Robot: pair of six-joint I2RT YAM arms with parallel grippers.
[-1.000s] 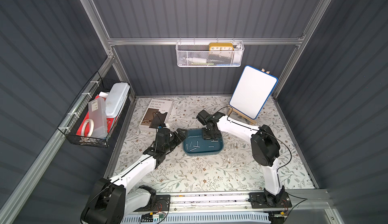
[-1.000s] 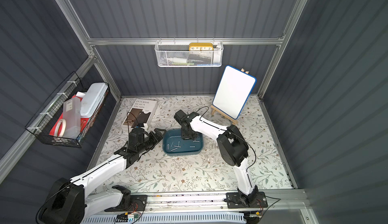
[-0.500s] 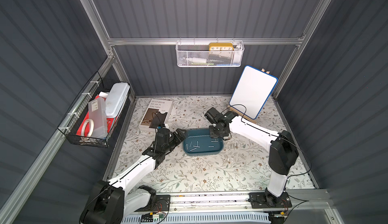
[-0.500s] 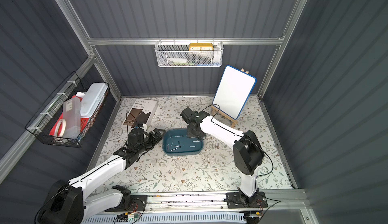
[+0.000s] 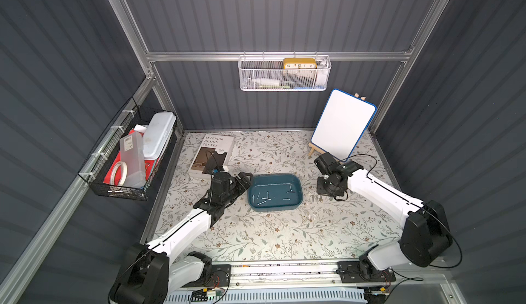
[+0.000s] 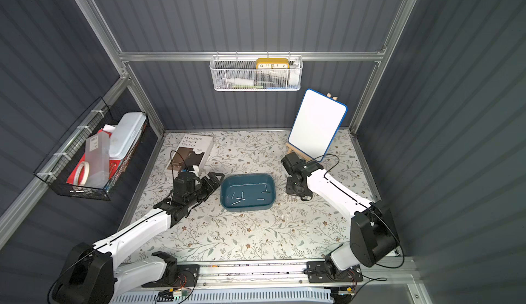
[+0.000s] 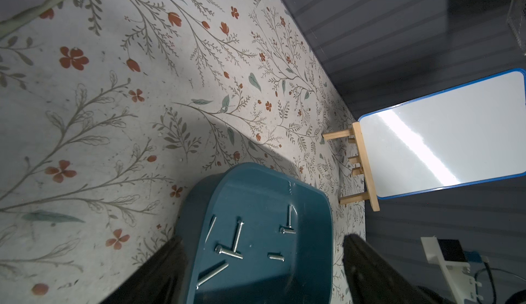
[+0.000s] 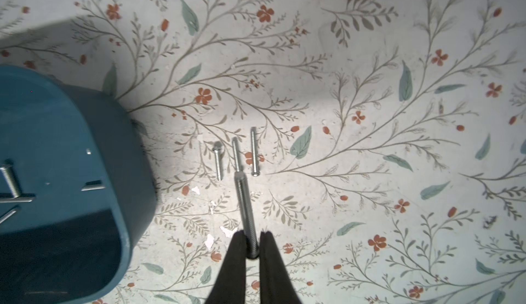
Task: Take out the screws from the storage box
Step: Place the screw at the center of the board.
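Right gripper [image 8: 252, 245] swung from over box [image 5: 274, 207] to just beside it, pinching one screw [image 8: 245, 203] above three laid out; several screws [image 5: 267, 196] remain inside. Left gripper [image 7: 263, 240] spread at box's other end.

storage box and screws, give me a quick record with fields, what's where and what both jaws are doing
storage box: teal, on the floral table, between the two arms
screws in box: several, loose on its floor
screws on table: three, side by side beside the box
held screw: long, pinched at one end, pointing toward the row of three
left jaws: open, spread around one end of the box; contact unclear
right jaws: shut on the held screw, over the table outside the box
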